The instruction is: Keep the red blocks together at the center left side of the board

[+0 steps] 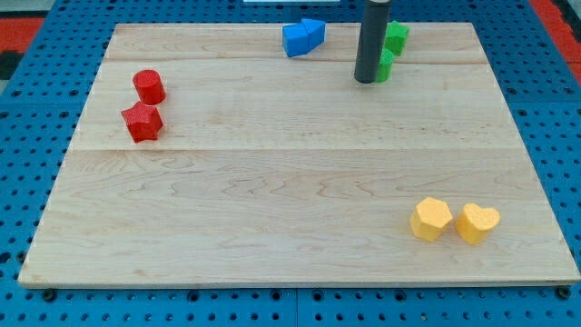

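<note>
A red cylinder (149, 86) and a red star-shaped block (142, 122) sit close together at the view's left, a little above the board's middle height. My tip (366, 80) rests near the view's top, right of centre, far from both red blocks. It stands just left of two green blocks (393, 38), partly hiding the lower one (386, 65).
Two blue blocks (302, 37) touch each other at the top centre, left of my rod. Two yellow blocks, a hexagon-like one (430, 219) and a heart (477, 222), sit side by side at the bottom right. The wooden board (290, 200) lies on a blue pegboard.
</note>
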`<action>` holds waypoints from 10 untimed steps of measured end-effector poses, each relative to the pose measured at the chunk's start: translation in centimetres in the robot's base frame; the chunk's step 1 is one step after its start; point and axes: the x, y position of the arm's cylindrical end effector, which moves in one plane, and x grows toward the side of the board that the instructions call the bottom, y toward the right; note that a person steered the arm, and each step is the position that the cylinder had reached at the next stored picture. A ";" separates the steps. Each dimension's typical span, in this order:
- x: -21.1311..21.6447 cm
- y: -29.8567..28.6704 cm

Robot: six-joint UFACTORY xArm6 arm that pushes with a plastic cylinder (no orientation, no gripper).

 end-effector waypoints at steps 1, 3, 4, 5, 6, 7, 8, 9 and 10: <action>-1.7 3.1; -1.4 5.6; -1.0 4.7; -0.8 -0.7; -0.8 -2.6; -0.8 -2.6; -0.8 -2.7; -0.9 -3.1; -1.1 -3.5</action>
